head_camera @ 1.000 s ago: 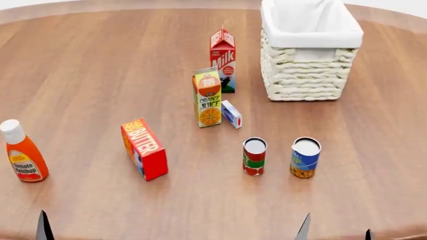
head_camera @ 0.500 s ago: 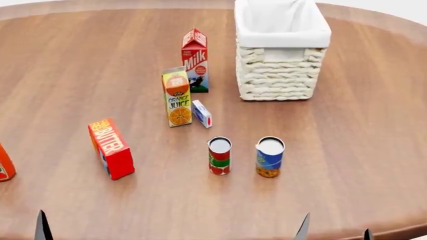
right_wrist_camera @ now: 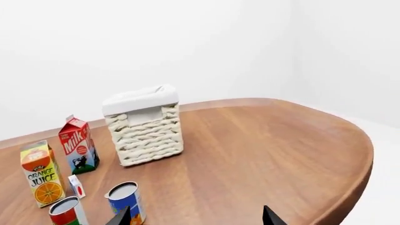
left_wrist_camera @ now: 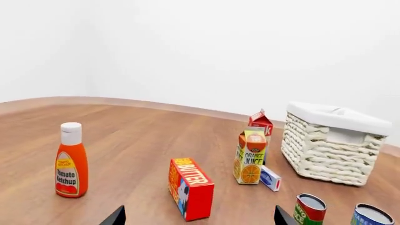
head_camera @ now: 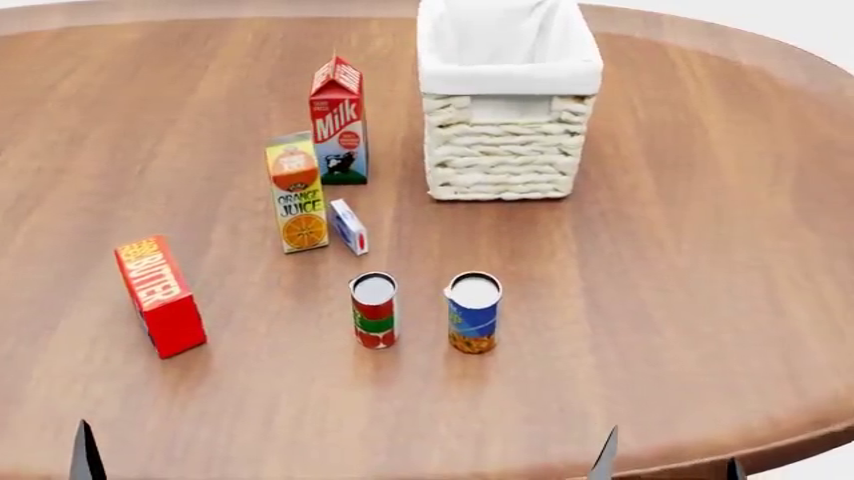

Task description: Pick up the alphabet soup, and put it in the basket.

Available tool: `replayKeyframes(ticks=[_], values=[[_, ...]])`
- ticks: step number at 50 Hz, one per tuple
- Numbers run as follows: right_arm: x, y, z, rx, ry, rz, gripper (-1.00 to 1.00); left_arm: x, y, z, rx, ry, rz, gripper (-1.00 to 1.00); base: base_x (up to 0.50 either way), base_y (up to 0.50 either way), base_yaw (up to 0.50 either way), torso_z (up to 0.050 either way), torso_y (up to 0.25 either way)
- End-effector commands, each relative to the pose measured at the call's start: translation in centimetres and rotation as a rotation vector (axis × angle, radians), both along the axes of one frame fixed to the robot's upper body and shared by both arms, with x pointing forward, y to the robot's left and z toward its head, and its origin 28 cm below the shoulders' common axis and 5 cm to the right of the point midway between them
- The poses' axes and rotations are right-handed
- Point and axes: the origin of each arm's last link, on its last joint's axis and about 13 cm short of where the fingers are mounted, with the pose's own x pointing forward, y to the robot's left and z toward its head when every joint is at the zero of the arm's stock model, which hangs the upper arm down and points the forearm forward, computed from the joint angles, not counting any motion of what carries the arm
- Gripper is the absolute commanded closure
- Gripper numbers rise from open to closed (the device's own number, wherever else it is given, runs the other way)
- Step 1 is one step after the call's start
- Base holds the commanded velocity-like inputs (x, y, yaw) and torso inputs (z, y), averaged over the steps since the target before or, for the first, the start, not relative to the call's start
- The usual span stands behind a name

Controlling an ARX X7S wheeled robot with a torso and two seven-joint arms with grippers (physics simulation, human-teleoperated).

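The alphabet soup (head_camera: 473,312) is a blue-labelled can with a pale top, upright on the round wooden table, right of a red-and-green can (head_camera: 374,310). It also shows in the right wrist view (right_wrist_camera: 127,201) and at the edge of the left wrist view (left_wrist_camera: 372,216). The cream wicker basket (head_camera: 507,150) with a white liner stands behind it, apart from it, and shows in the right wrist view (right_wrist_camera: 145,133). My right gripper (right_wrist_camera: 196,218) is open and empty, short of the can, its tips low in the head view (head_camera: 670,465). My left gripper (left_wrist_camera: 198,221) is open and empty.
A milk carton (head_camera: 338,120), an orange juice carton (head_camera: 298,192) and a small white-blue box (head_camera: 348,226) stand left of the basket. A red butter box (head_camera: 159,295) lies further left. A ketchup bottle (left_wrist_camera: 70,161) stands far left. The table edge (head_camera: 787,440) curves at the right.
The head view has swung to the right, so everything on the table has slid left in it and the ketchup bottle has left it. The gripper tips stay where they were.
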Motion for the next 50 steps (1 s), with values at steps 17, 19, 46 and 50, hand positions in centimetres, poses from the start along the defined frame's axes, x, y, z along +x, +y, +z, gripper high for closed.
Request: replayKeyframes(ticks=[17, 19, 46, 50], values=[[0.03, 0.04, 0.05, 0.005, 0.003, 0.002, -1.0, 0.07, -0.01, -0.01, 0.001, 0.0, 0.0, -1.0, -0.02, -0.27, 0.0, 0.0, 0.0], [0.04, 0.06, 0.04, 0.004, 0.004, 0.004, -1.0, 0.06, -0.01, 0.0, 0.001, -0.001, 0.0, -1.0, 0.0, -0.13, 0.0, 0.0, 0.0], [-0.31, 0.18, 0.15, 0.024, -0.037, 0.06, -1.0, 0.01, -0.1, -0.01, 0.003, -0.001, -0.001, -1.0, 0.05, 0.0, 0.0, 0.0, 0.0], [-0.39, 0.21, 0.16, 0.021, -0.044, 0.064, -1.0, 0.02, -0.1, -0.04, 0.003, -0.001, -0.002, -1.0, 0.15, -0.05, 0.0, 0.0, 0.0]])
